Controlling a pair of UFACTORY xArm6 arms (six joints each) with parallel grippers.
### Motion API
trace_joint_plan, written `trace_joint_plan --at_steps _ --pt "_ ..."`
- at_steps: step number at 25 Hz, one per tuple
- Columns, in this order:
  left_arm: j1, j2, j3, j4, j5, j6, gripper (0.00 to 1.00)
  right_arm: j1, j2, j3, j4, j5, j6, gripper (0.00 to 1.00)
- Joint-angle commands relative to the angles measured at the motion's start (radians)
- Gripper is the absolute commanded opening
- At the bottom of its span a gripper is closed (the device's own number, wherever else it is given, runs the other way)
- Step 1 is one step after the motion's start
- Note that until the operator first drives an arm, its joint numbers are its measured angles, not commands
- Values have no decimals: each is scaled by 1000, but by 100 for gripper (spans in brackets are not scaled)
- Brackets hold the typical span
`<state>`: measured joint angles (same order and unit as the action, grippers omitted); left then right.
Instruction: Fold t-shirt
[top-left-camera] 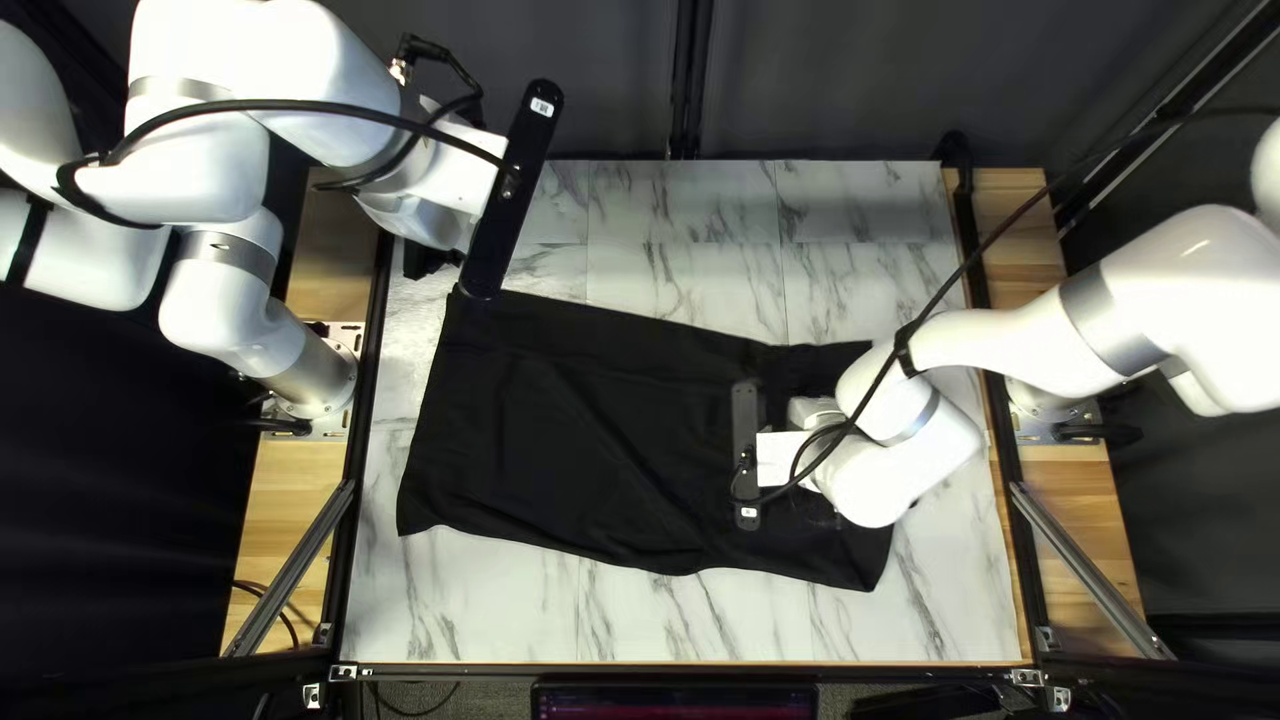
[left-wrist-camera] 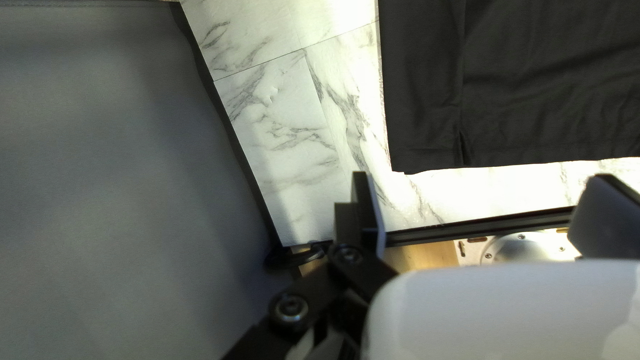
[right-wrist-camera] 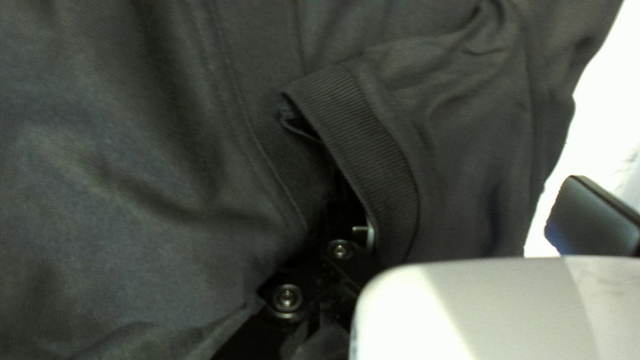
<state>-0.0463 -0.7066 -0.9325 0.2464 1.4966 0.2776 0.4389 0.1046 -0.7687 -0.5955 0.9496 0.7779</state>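
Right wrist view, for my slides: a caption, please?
My open right gripper, one finger beneath the ribbed band of a dark t-shirt.

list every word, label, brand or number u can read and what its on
None is readable.
White label on the left arm's black bar: too small.
Smaller label on the right arm's black bar: too small.
Screen: nothing legible.
T-shirt: no lettering shows.
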Motion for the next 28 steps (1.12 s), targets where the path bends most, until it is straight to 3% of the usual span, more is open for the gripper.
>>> trace_joint_plan --at_steps 1,13,23,28 --pt "0 0 0 0 0 0 100 4 -12 4 4 19 2 100" --pt "0 0 0 0 0 0 100 -24 -14 5 -13 24 -19 100" --pt "0 0 0 0 0 0 100 -107 -87 37 -36 43 -104 100" --pt "0 0 0 0 0 0 100 -164 -161 91 -60 39 -145 100"
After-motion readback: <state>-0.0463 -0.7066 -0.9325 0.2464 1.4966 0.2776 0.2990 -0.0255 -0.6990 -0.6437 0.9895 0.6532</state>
